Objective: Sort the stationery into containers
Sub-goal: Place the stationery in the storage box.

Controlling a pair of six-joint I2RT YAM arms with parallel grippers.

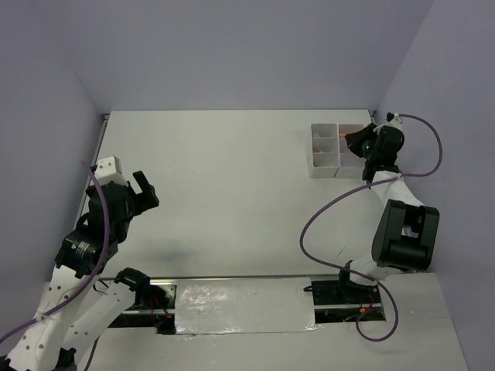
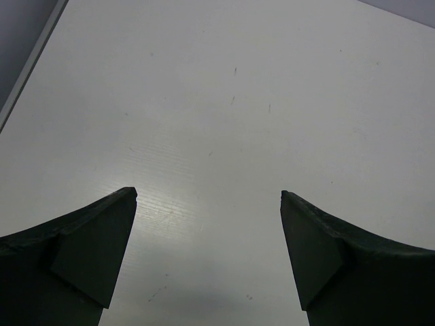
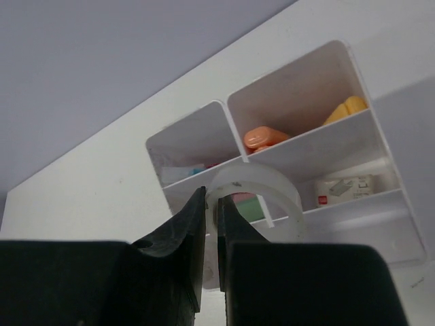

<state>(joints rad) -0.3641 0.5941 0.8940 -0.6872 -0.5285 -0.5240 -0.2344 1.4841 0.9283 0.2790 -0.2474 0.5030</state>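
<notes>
My right gripper (image 3: 211, 197) is shut on the wall of a clear tape ring (image 3: 262, 187) and holds it above the white trays (image 3: 309, 146). In the top view the right gripper (image 1: 368, 152) hangs over the right tray of the joined pair (image 1: 325, 162) at the far right. Orange caps (image 3: 264, 138), a yellow piece (image 3: 346, 109), a white eraser (image 3: 346, 187) and a green packet (image 3: 248, 206) lie in the compartments. My left gripper (image 2: 207, 197) is open and empty over bare table, at the left in the top view (image 1: 139, 189).
The table's far edge and the grey walls stand close behind the trays. The right arm's purple cable (image 1: 325, 212) loops over the table in front of the trays. A foil-covered strip (image 1: 244, 305) lies between the arm bases.
</notes>
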